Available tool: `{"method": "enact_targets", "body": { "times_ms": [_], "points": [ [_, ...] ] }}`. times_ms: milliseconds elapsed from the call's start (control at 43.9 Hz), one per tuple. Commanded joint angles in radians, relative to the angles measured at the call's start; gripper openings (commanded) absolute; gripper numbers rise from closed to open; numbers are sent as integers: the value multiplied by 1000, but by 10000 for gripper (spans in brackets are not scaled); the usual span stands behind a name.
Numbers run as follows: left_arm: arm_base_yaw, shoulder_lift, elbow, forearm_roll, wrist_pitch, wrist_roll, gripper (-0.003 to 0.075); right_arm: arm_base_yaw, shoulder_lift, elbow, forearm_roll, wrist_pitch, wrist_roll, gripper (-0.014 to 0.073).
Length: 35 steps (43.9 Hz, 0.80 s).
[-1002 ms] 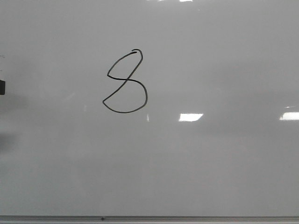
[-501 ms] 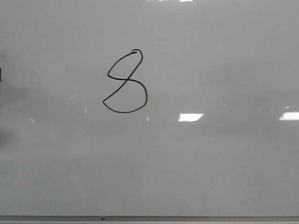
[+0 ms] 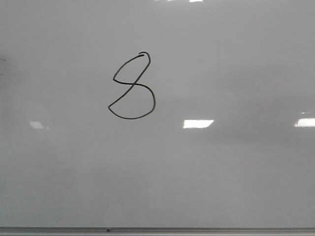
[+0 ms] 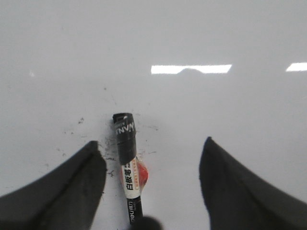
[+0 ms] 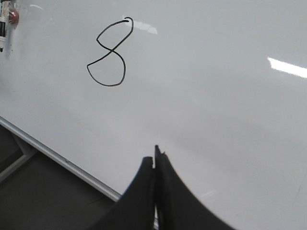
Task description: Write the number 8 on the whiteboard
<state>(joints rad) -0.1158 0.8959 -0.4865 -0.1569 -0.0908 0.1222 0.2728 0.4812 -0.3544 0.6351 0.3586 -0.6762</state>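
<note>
From the front, the whiteboard (image 3: 236,187) fills nearly the whole view, its thin grey frame strip (image 3: 197,230) running along the bottom edge, and the number 8 (image 3: 132,86) sits left of centre in the upper half — a slanted black loop-on-loop with a small hook at the top. Three bright glare patches lie in a row just below the level of the figure, and neither arm shows here. In the left wrist view, the left gripper (image 4: 152,158) hangs over the board with its two dark fingers (image 4: 72,191) set wide apart, nothing held between them; a marker (image 4: 127,163) lies flat on the board in the gap, touching neither finger, its black cap end pointing away from the gripper, a white label with print along the barrel and a red patch at its side. Small dark specks and smudges dot the board around the marker. In the right wrist view, the right gripper (image 5: 154,165) has its fingers pressed together to a single point, gripping nothing, poised above the board near the frame edge — the number 8 (image 5: 109,52) lies well away from it, further in on the board surface, and the marker's end just shows at the picture's corner beyond the figure.
</note>
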Motion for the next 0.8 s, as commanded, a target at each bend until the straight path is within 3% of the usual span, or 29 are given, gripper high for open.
{"method": "enact_targets", "body": {
  "times_ms": [0, 182, 364, 774],
  "points": [
    [-3, -135, -23, 0, 31, 4, 248, -4, 2, -27, 21, -60, -3, -67],
    [-3, -305, -4, 4, 124, 4, -22, -4, 2, -27, 21, -60, -3, -67],
    [-3, -397, 15, 4, 124, 4, -19, -4, 2, -27, 21, -60, -3, -67],
    [-3, -407, 15, 4, 122, 4, -19, -4, 2, -27, 21, -60, -3, -67]
  ]
}}
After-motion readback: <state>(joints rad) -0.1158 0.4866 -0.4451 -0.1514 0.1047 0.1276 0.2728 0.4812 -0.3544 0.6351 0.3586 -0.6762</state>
